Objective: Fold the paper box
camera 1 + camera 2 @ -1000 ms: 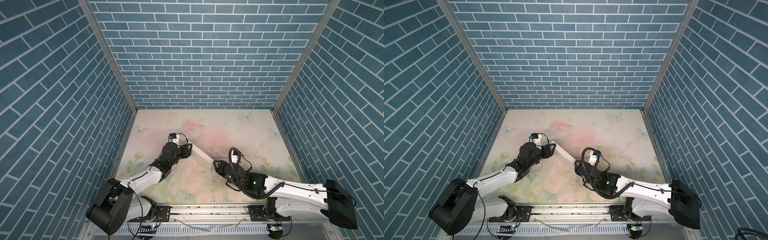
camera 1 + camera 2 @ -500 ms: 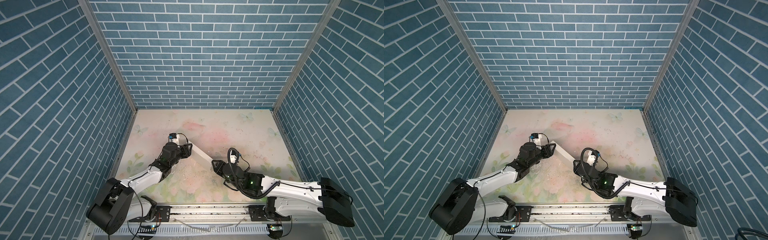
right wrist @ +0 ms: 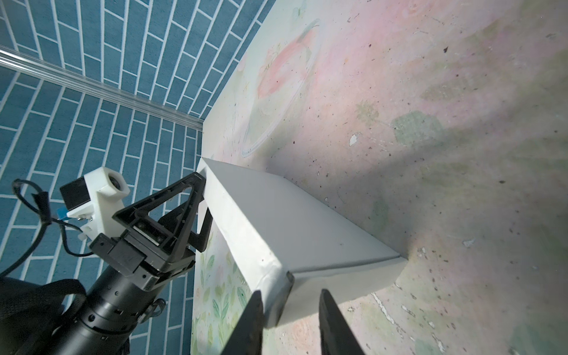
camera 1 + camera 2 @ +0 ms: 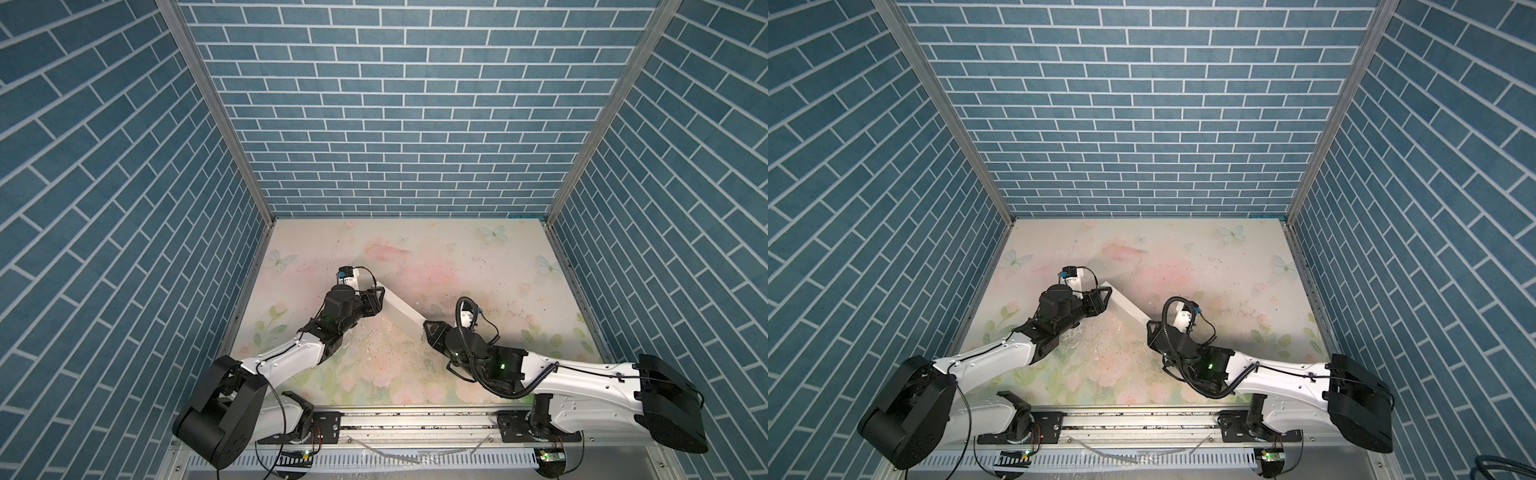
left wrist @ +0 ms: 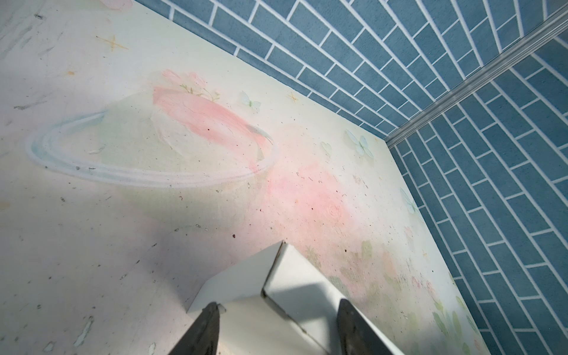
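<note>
**White card box held end to end, fold nearly done**

Top views: the paper box (image 4: 401, 309) (image 4: 1125, 305) looks closed up. It appears to stand on a long narrow side on the tabletop (image 4: 478, 257), slanting left of centre. The left claw (image 4: 379, 296) is at its far end and the right claw (image 4: 428, 328) at its near end. There is open tabletop all round, and the blue brick walls (image 4: 374, 124) are well apart.

Left wrist: the left claw (image 5: 278, 305) sits astride the box's end corner and seems to grasp it.

Right wrist: the right claw (image 3: 289, 293) straddles the near corner, which looks slightly crushed. Pinching or loose, cannot tell.

Judgement: the step is likely squaring the ends. Squeeze lightly, since thin card buckles. Press along the long axis and keep the lower edge on the tabletop.
</note>
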Available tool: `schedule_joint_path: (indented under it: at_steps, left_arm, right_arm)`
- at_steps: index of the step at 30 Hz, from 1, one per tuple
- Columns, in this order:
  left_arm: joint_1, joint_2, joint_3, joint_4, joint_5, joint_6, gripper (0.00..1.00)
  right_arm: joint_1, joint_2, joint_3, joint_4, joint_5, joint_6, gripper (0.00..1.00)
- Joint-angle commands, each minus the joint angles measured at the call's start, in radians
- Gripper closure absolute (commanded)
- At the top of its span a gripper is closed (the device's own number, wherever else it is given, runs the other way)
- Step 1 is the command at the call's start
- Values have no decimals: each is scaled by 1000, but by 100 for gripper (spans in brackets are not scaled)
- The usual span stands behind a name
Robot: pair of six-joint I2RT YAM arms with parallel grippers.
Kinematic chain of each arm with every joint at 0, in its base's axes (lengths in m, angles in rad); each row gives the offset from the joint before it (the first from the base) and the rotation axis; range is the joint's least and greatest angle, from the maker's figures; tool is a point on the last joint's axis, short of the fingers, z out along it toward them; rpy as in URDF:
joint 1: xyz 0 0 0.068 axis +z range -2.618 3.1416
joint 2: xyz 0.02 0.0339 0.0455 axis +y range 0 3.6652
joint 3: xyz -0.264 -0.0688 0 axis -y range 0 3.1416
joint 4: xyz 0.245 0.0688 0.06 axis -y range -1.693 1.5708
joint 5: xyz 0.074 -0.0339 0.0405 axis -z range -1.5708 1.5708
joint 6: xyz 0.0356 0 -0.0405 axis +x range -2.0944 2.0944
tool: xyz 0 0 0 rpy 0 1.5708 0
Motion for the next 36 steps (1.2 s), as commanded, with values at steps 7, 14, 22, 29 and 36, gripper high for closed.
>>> schedule_joint_path:
  at_steps: [7, 14, 22, 29, 36]
  left_arm:
    - [-9, 19, -36, -86, -10, 20, 39]
    - [-11, 38, -41, -77, -14, 20, 40]
    - [-26, 10, -44, -109, -32, 15, 41]
    - [-50, -90, -60, -186, -62, -12, 40]
    - [-70, -222, -47, -313, -91, -15, 36]
  right_arm:
    - [7, 37, -41, 32, 11, 42, 73]
    - [11, 39, -74, 76, 31, 50, 75]
    - [-16, -32, -110, 82, 59, 13, 73]
    - [-98, -122, -85, -23, 1, -60, 68]
    - [-189, -157, 16, -166, -107, -154, 66]
